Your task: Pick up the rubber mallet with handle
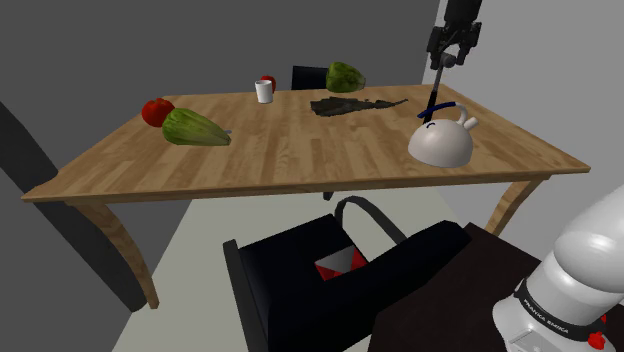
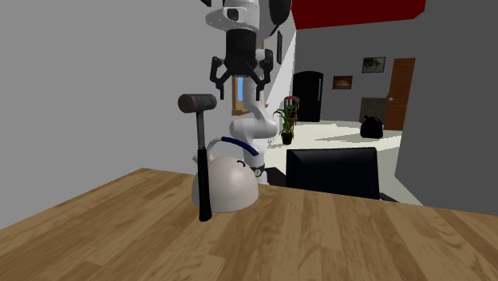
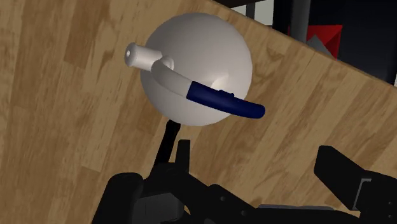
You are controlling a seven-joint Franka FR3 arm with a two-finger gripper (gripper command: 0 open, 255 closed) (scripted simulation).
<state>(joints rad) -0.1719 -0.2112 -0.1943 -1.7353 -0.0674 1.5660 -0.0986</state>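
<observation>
Gripper [image 2: 239, 80] is spread wide and holding nothing. It sits high in the upper middle of the second exterior view and at the top right of the shoulder view [image 1: 452, 55].

The mallet [image 2: 202, 160] is left of centre in the second exterior view, standing near upright. Its dark head is on top, just below and left of the fingertips and apart from them. The handle runs down in front of the kettle [image 2: 231, 187], and its lower end reaches the table [image 2: 319, 239].

In the shoulder view the mallet [image 1: 435, 92] reads as a thin dark stick at right, between the gripper and the kettle [image 1: 442, 147]. I can't make out the head there.

In the wrist view the handle [image 3: 168, 137] comes out from under the kettle [image 3: 197, 57] toward the left finger. It is off to that side of the open gripper [image 3: 229, 175], not clasped between the fingers.

The kettle is white and round, with a blue grip on its arched handle.

The rest of the table [image 1: 300, 150], in the shoulder view:
- Leafy green vegetable at left, with a red fruit [image 1: 157, 110] touching it.
- White cup [image 1: 264, 91] at top centre.
- Second leafy green vegetable at the far edge.
- Dark flat leafy thing [image 1: 345, 105] just in front of that vegetable.
- Black chair [image 1: 330, 280] at bottom centre, below the near edge.
</observation>
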